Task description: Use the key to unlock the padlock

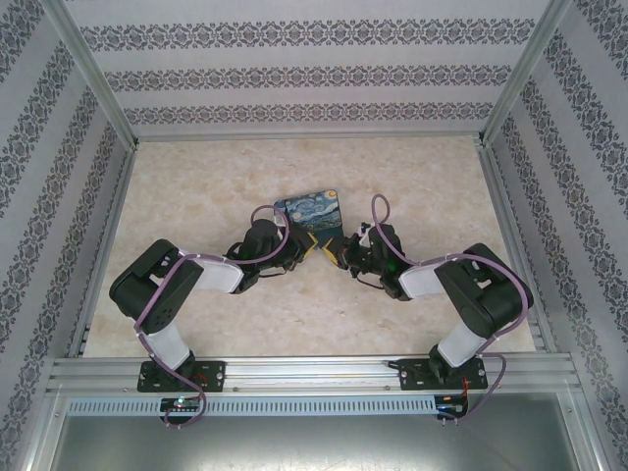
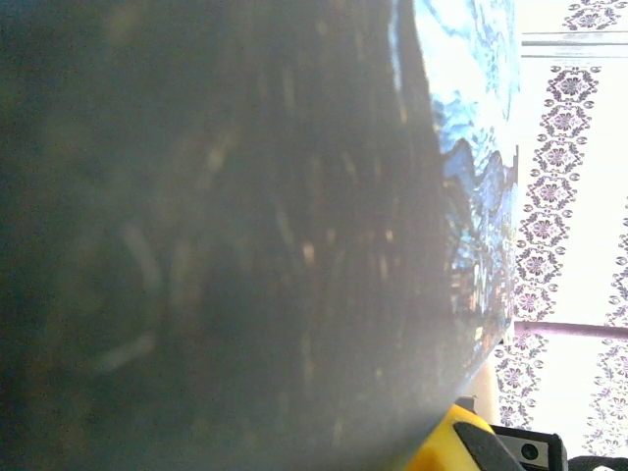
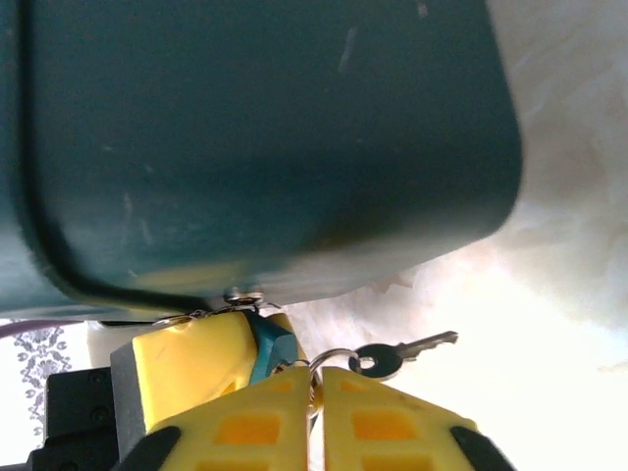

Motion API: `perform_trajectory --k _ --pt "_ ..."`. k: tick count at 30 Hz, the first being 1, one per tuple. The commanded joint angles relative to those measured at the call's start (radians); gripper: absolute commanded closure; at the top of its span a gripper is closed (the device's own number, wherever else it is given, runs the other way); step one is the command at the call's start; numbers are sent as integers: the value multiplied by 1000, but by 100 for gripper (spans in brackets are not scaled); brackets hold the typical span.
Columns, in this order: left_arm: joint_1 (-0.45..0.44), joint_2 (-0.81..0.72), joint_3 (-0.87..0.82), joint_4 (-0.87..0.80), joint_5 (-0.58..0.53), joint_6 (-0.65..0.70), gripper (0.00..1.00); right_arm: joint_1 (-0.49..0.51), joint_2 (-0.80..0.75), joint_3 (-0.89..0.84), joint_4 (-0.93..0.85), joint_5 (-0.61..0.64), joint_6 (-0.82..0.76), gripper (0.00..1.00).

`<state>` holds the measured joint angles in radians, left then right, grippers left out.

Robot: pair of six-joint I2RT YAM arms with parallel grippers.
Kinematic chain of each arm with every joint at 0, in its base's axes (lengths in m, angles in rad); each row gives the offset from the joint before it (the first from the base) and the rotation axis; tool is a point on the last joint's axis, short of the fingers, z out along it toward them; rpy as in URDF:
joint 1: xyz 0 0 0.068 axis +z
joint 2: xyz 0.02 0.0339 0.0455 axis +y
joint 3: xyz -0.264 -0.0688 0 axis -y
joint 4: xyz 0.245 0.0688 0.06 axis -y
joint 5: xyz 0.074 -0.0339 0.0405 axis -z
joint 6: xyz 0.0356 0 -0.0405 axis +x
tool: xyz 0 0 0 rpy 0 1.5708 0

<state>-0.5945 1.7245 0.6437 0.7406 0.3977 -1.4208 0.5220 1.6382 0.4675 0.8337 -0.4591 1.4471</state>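
Key [image 3: 402, 355] just below tin [image 3: 265, 137], seen from right wrist: long axis near level, blade pointing right and slightly up, round head toward right gripper [image 3: 316, 385]. Right fingers pressed together, pinching wire ring [image 3: 329, 358] that key hangs from. Padlock [image 3: 272, 345] (blue body, just beside ring) under tin's edge, touching yellow finger [image 3: 186, 368] of left gripper [image 1: 312, 246]; left fingers closed, whether clamped on padlock unclear. Count: one key, one padlock, one tin, above marbled table [image 3: 569, 294]
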Motion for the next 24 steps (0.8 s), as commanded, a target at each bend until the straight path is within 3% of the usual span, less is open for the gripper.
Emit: perform_trajectory --k 1,7,15,19,24 --pt "-11 -5 13 -29 49 10 100 5 -41 -5 29 -8 -38 81" --pt "-3 -8 34 -98 51 40 100 -25 -103 -78 -20 -25 -104 60" --pt "2 -34 86 -274 63 119 100 -10 -218 -25 -364 5 -373 56" --pt "1 -54 107 -366 67 165 100 24 -266 34 -578 110 -552 53" --pt "1 -68 136 -444 81 206 100 85 -278 98 -715 236 -734 52"
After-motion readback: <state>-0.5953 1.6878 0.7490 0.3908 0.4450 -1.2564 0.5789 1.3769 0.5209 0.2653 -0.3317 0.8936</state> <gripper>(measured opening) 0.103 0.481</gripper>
